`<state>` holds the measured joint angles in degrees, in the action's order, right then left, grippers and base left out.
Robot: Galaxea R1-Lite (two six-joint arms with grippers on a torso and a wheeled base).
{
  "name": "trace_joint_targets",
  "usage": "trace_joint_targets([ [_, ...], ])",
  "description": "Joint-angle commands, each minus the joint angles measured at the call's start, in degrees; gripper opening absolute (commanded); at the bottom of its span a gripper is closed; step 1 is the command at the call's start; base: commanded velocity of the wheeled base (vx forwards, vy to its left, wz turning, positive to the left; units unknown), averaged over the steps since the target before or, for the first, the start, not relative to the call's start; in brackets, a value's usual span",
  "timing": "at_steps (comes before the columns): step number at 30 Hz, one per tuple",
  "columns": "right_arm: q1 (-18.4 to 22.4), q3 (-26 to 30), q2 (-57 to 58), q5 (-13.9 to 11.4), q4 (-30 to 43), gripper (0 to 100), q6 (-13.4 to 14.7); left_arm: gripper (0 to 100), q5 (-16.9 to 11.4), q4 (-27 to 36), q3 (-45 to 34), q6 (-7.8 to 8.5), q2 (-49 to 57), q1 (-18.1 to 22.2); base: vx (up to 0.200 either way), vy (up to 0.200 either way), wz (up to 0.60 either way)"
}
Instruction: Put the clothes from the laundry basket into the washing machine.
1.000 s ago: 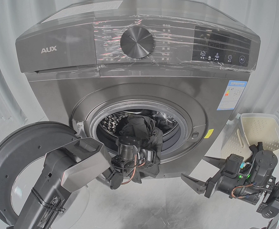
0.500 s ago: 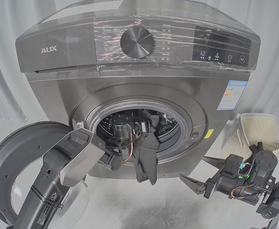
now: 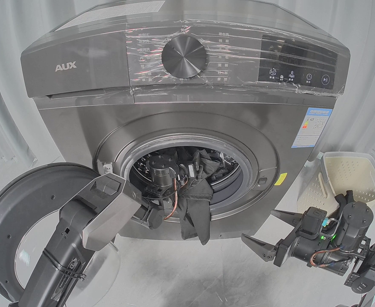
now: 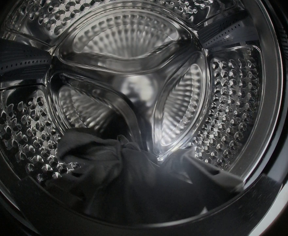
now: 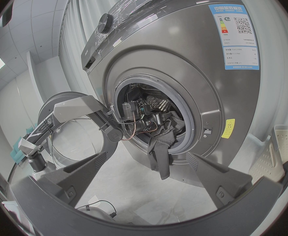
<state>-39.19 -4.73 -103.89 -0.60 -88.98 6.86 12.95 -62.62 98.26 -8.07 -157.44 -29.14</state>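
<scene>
The washing machine (image 3: pixel 187 107) is a grey, brushed-metal box with rounded edges. Wrinkled clear film covers its control strip, and a ridged round knob (image 3: pixel 184 57) sits in the middle of the strip. Its round door (image 3: pixel 33 201) is swung wide open to the robot's left, so the opening is bare all round. A pale rubber ring (image 3: pixel 247 167) lines the opening. Behind it the drum (image 4: pixel 134 49) is shiny steel, dimpled all over, with three smooth raised ribs meeting at the back.

A dark, soft, crumpled garment (image 3: pixel 196 209) lies half in and half out. One bunch rests on the dimpled wall just inside the rim. A limp strip hangs over the rubber ring and down the front panel, its end free above the smooth grey floor (image 3: pixel 196 278).

The left gripper (image 3: pixel 190 170) is inside the opening, close against the bunched cloth at the rim, and the hanging strip drops just beside it on the robot's right. Whether it is clamped on the cloth or spread I cannot tell, as the cloth hides it.

The right gripper (image 3: pixel 258 224) hangs low in front of the machine's right corner, well apart from the garment, with its two dark wedge-shaped fingers (image 3: pixel 255 243) spread wide and nothing between them.

The laundry basket (image 3: pixel 354 175), cream plastic pierced with small holes, sits right of the machine, just behind the right arm
</scene>
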Motion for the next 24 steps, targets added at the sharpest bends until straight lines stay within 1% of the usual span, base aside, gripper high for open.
trace_joint_targets([
  [1,-0.1,0.0,0.1,0.0,-0.1,100,0.0,100,-0.8,-0.3,-7.1,-0.10,4.7,-2.1,0.000,0.000,0.00],
  [3,-0.1,0.0,0.1,0.0,-0.1,100,0.0,100,-1.4,0.0,-10.8,-0.10,6.5,-3.0,0.000,0.000,0.00],
  [7,-0.1,0.0,0.1,0.0,-0.1,100,0.0,100,-4.9,0.5,-17.8,-0.10,9.1,-5.1,0.000,0.000,0.00],
  [9,-0.1,0.1,0.1,0.0,-0.1,100,0.0,100,-4.9,0.5,-18.0,-0.10,9.1,-5.1,0.000,0.000,0.00],
  [10,-0.1,0.1,0.1,0.0,0.0,100,0.0,100,-6.3,1.2,-21.6,0.25,9.3,-5.8,0.000,0.000,0.00],
  [11,-0.1,0.1,0.0,0.0,0.0,100,0.0,100,-6.7,1.2,-22.4,0.42,9.0,-5.8,0.000,0.000,0.00],
  [15,-0.1,0.1,0.0,0.0,0.0,100,0.0,100,-7.3,1.0,-22.6,0.86,6.9,-5.8,0.000,0.000,0.00],
  [22,-0.1,0.1,-0.2,0.0,0.0,100,0.0,100,-7.4,0.7,-21.7,3.06,3.7,-5.4,0.000,0.000,0.00],
  [24,-0.1,0.1,-0.2,0.0,0.0,100,0.0,100,-7.3,0.7,-21.0,3.15,3.2,-5.3,0.000,0.000,0.00],
])
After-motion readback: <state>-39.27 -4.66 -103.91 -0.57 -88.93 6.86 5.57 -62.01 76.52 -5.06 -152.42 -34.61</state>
